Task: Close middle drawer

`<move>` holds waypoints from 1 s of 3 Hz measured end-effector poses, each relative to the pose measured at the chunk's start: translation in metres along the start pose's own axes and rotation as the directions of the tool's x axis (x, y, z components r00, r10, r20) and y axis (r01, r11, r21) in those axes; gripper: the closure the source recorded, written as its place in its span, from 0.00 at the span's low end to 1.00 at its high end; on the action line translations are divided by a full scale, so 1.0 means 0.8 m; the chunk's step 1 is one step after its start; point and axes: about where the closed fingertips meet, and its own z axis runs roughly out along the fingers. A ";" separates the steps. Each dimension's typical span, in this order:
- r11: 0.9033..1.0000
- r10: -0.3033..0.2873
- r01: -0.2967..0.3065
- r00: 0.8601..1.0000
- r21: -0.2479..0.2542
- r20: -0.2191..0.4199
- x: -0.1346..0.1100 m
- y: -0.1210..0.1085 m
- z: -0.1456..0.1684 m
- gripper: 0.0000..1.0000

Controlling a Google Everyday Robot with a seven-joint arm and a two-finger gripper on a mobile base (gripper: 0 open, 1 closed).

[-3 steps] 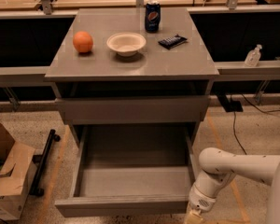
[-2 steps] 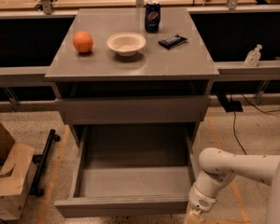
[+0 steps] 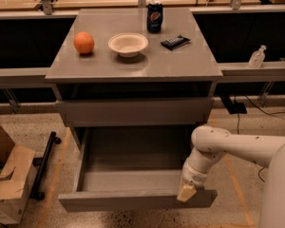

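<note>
Gripper (image 3: 186,192) moved but still at middle drawer (image 3: 133,199) front right corner; drawer still open; jaws unclear.

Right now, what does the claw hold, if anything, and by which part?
Cannot be told: the claw is at the right front corner of the middle drawer, with no grip visible.

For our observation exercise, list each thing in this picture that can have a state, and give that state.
middle drawer: pulled far out, empty.
upper drawer: shut.
bowl: upright, empty.
soda can: upright.
gripper: at the middle drawer's front right corner.
</note>
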 end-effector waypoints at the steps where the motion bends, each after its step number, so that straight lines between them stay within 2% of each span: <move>1: 0.989 -0.129 0.124 0.990 0.083 0.055 -0.050 -0.057 -0.054 1.00; 2: 0.971 -0.179 0.164 0.981 0.174 0.075 -0.068 -0.095 -0.099 1.00; 3: 0.977 -0.169 0.154 0.982 0.150 0.088 -0.066 -0.093 -0.093 1.00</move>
